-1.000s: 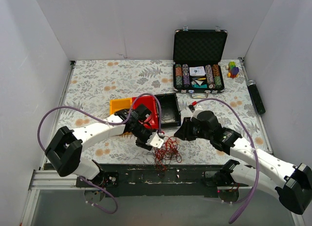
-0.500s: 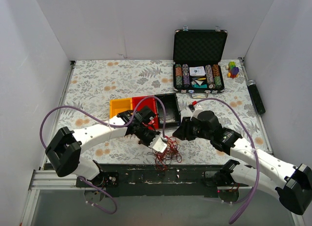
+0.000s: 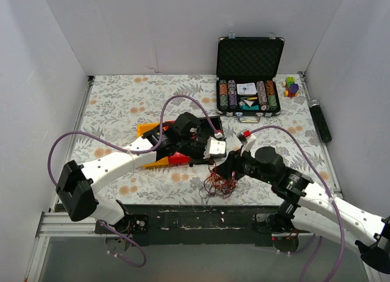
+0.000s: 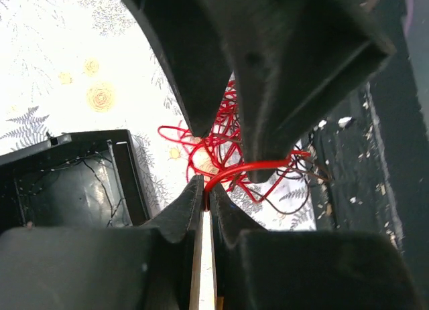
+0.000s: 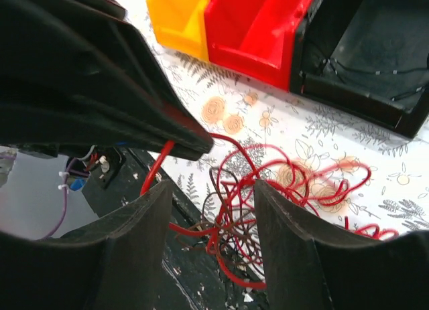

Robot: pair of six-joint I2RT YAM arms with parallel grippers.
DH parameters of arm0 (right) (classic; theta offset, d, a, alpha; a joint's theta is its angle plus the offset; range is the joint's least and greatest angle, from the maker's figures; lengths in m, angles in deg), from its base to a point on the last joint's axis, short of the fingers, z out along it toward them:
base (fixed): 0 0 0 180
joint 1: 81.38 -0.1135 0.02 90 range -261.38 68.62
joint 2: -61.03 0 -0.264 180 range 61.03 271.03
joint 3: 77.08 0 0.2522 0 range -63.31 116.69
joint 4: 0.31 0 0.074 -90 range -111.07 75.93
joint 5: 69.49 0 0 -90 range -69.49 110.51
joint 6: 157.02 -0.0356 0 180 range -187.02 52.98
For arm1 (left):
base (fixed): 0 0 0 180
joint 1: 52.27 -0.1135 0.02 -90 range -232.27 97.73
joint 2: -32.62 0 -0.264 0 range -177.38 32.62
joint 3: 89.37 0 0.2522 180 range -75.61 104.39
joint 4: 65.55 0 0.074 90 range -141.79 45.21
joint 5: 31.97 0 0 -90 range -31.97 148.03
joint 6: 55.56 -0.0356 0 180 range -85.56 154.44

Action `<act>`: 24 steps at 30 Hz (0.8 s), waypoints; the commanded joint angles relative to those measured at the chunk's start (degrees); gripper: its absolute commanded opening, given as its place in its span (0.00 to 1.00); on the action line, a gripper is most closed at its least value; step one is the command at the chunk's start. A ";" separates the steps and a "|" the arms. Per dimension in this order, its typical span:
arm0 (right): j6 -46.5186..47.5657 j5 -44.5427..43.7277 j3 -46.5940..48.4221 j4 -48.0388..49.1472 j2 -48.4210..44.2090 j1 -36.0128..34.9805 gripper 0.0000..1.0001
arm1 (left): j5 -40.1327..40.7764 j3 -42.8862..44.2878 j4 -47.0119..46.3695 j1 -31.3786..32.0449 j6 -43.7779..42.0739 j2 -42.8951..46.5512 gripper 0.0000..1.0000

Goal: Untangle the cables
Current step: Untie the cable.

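Observation:
The cables (image 3: 220, 183) are a fist-sized tangle of thin red and dark brown wires at the table's near edge. My left gripper (image 3: 218, 155) hovers just above it, shut on one red wire (image 4: 231, 171) that runs taut down to the tangle (image 4: 224, 146). My right gripper (image 3: 230, 170) is partly open and raised beside the tangle. In the right wrist view its fingers (image 5: 137, 236) straddle the wire loops (image 5: 251, 209) without pinching them, and the left gripper's tip holds the red wire (image 5: 155, 168) above.
Yellow (image 5: 175, 21), red (image 5: 258, 29) and black (image 5: 365, 55) bins stand just behind the tangle. An open poker-chip case (image 3: 248, 93) sits at the back right, with a small coloured toy (image 3: 292, 86) and a black cylinder (image 3: 321, 120) by the right wall.
My left gripper closed on a red wire and rose up and to the right with it. The tangle shifted right. My right gripper opened wider and came in around the tangle.

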 commanded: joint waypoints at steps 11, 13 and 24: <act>4.89 -5.78 -2.05 4.02 -11.18 -2.31 0.65 | -0.94 2.45 -6.53 0.17 19.53 1.16 0.00; 6.20 -5.68 -1.61 4.54 -9.16 -3.18 0.66 | -0.94 3.24 -6.71 0.17 20.67 0.72 0.00; 11.75 -12.18 1.82 1.48 -8.35 -7.05 0.68 | 2.57 2.98 -6.36 0.17 23.22 -1.56 0.00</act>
